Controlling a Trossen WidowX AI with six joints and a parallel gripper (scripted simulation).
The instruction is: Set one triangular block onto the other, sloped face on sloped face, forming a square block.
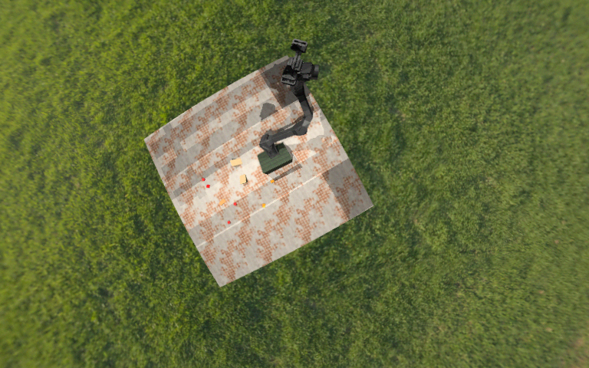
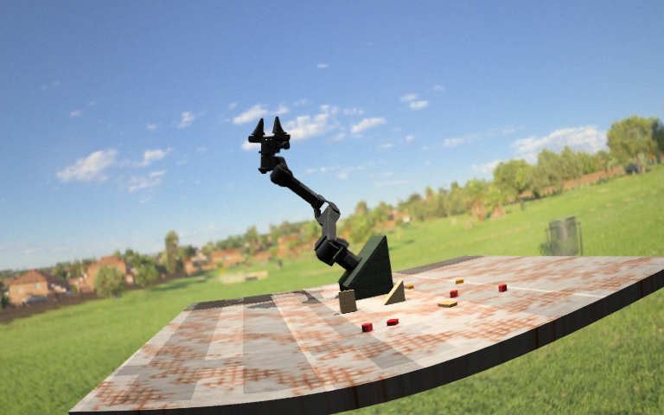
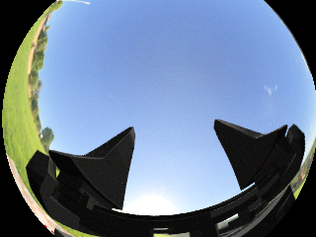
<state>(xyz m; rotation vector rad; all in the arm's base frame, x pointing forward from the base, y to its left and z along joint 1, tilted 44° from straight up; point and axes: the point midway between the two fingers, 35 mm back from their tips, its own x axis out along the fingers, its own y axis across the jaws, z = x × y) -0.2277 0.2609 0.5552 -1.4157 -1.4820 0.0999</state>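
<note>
A tan triangular block [image 1: 235, 162] [image 2: 347, 301] stands on the table [image 1: 251, 246] [image 2: 269, 391], showing a rectangular face in the exterior view. The other tan triangular block [image 1: 243, 179] [image 2: 396, 294] stands apart from it, on the side nearer the small orange pieces; its triangular end and slope show in the exterior view. My gripper [image 2: 268, 118] [image 3: 174, 124] is open and empty, raised high above the table and far from both blocks, with its fingers pointing up at the sky.
The arm stands on a dark green wedge-shaped base [image 1: 274, 161] [image 2: 378, 272] beside the blocks. Two red pieces [image 1: 203, 179] [image 1: 208, 185] [image 2: 367, 327] [image 2: 392, 322] lie near them. Two more red pieces [image 1: 235, 203] [image 1: 228, 221] and small orange pieces [image 1: 222, 201] [image 1: 272, 181] [image 1: 263, 205] lie farther along.
</note>
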